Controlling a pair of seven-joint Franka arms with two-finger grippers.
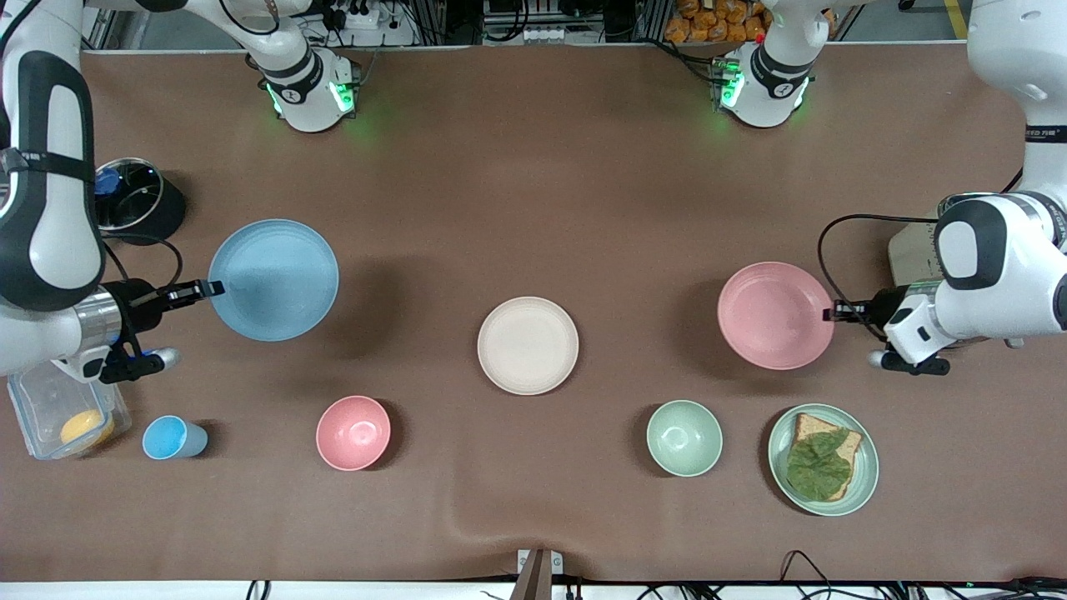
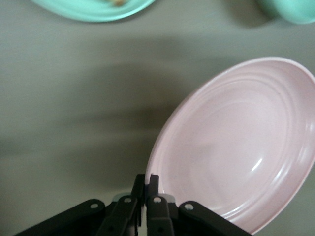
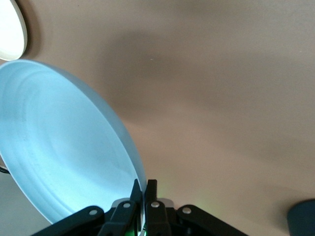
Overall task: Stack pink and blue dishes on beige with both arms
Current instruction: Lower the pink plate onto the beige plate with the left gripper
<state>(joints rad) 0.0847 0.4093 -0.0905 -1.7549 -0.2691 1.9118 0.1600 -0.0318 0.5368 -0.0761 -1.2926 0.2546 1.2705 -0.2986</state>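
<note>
My right gripper [image 1: 212, 289] is shut on the rim of the light blue plate [image 1: 273, 279], which hangs tilted above the table toward the right arm's end, its shadow cast beside it. In the right wrist view the fingers [image 3: 150, 189] pinch the blue plate's [image 3: 59, 142] edge. My left gripper [image 1: 829, 313] is shut on the rim of the pale pink plate [image 1: 775, 315], lifted above the table toward the left arm's end. The left wrist view shows that gripper [image 2: 146, 179] clamping the pink plate [image 2: 246, 142]. The beige plate [image 1: 528, 345] lies flat and bare on the table between the two.
Nearer the camera stand a blue cup [image 1: 171, 437], a pink bowl [image 1: 353, 432], a green bowl [image 1: 684, 437] and a green plate [image 1: 863, 483] with bread and a leaf. A clear container [image 1: 42, 408] and a black lidded pot [image 1: 137, 200] sit at the right arm's end.
</note>
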